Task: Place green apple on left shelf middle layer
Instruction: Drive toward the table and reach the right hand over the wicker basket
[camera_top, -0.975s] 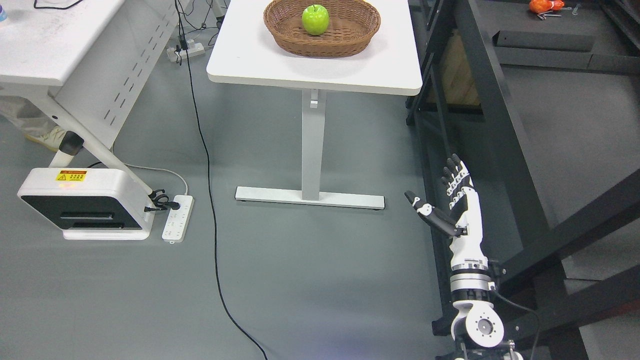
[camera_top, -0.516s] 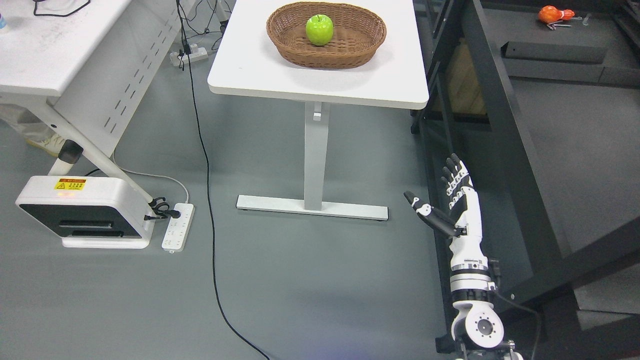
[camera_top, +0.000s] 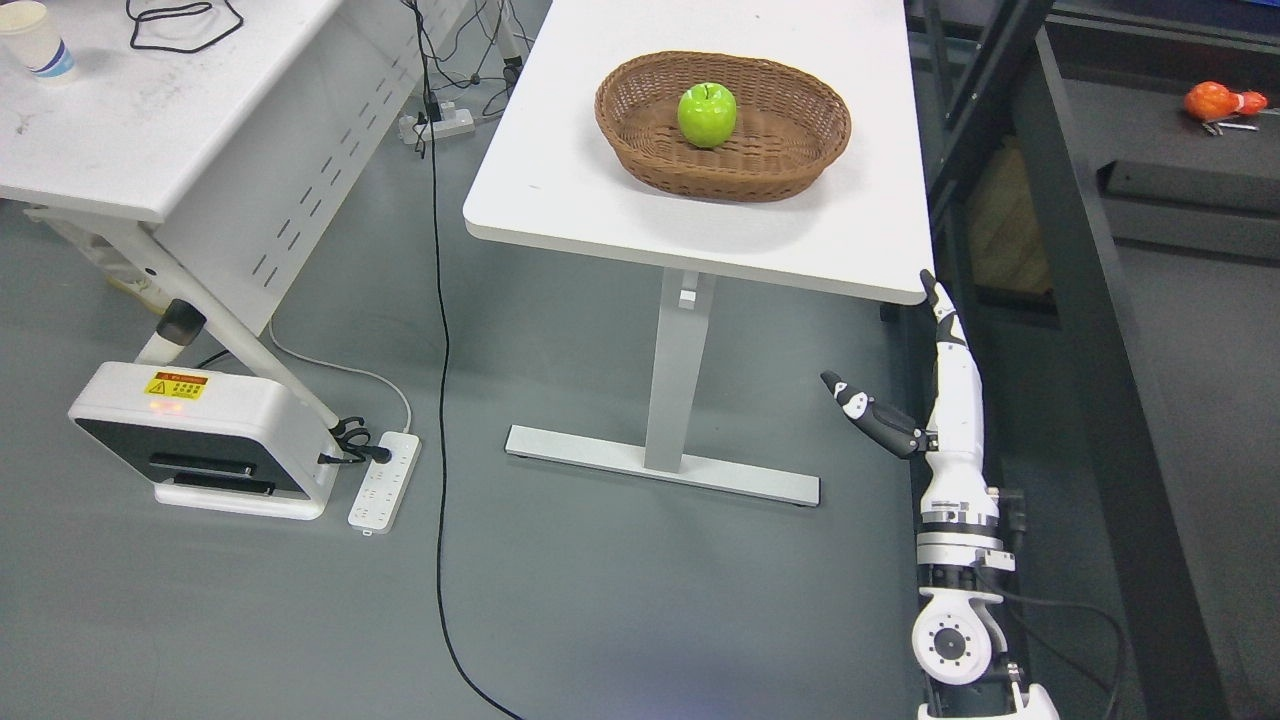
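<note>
Nearest, at the lower right, the right robot hand rises on its white forearm from the bottom edge. Its fingers are stretched straight and its thumb juts out to the side; it is empty, holding nothing. The fingertips reach up to just beside the near right corner of the counter, below its edge. No left robot hand shows.

To the left of the counter's foot, on the grey floor, a white power strip lies with a plug in it, just right of a white and black box that carries a yellow warning label. A black cable runs along the floor between the power strip and the counter's foot, and on up past the counter's left edge.

On the counter, about midway between its left and right edges, stands a brown wicker basket. The green apple sits inside the basket, upright with its stem up, left of the basket's middle, well apart from the robot hand.

Left of the counter is a second white table with a paper cup at its far left and a loop of black cord near it. Right of the counter stands a dark metal shelf frame; on a dark surface beyond it lies a small orange object.
</note>
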